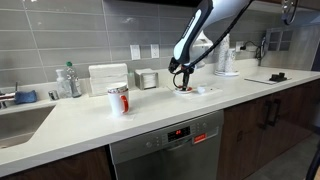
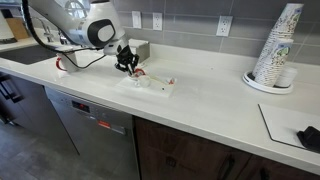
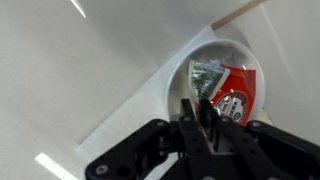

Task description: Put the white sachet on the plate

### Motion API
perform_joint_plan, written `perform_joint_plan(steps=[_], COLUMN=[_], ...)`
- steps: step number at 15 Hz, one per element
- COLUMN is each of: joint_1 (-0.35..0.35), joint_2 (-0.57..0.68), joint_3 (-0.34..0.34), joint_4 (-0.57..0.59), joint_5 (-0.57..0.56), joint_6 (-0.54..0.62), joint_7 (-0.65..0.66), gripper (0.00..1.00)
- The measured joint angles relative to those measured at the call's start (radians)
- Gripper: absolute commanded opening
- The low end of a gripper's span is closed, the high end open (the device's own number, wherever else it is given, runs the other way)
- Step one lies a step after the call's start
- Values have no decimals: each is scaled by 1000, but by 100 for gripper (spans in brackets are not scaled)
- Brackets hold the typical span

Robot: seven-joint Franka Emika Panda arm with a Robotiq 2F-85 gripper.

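On the long pale stone counter (image 1: 80, 120), the black metal claw (image 1: 181, 84) on the white robot arm (image 1: 205, 30) hangs low over the small round white plate (image 1: 186, 90). The plate sits at one end of a thin flat white tray (image 2: 158, 86), just beside the claw (image 2: 128, 66) in both exterior views. From the wrist view you look straight down past the claw (image 3: 203, 112) into the plate (image 3: 178, 65). Two little packets lie inside it, touching each other: a shiny red packet with white print (image 3: 235, 95) and a pale packet with greenish marks (image 3: 207, 72). The pale one may be the white sachet, but it is too blurry to be sure. The dark fingers (image 3: 189, 108) of the claw stand very close together, right above the plate's near edge. I cannot tell if they pinch something thin or hold nothing, because that spot is dark. A white mug with a red handle (image 1: 118, 99) stands well apart from the plate, further along the counter near a silver sink (image 1: 20, 122). A tall stack of paper cups (image 2: 277, 48) stands far off at the other end. Under the counter there is a grey dishwasher with a tiny red light (image 1: 165, 150).
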Motion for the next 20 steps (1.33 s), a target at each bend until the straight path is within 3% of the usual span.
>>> perform_joint_plan(steps=[3, 4, 5, 7, 11, 16, 20], joint_1=[6, 9, 10, 13, 5, -12, -22], joint_2=[1, 0, 0, -5, -45, -183, -339], joint_3=[-6, -9, -10, -12, 23, 78, 116], joint_4=[2, 3, 4, 7, 5, -8, -83], joint_5=[-13, -17, -21, -25, -5, 63, 41], joint_6=[16, 25, 34, 42, 26, -226, -331], joint_7=[6, 7, 7, 7, -7, -25, -171], gripper=[68, 71, 84, 100, 100, 100, 100])
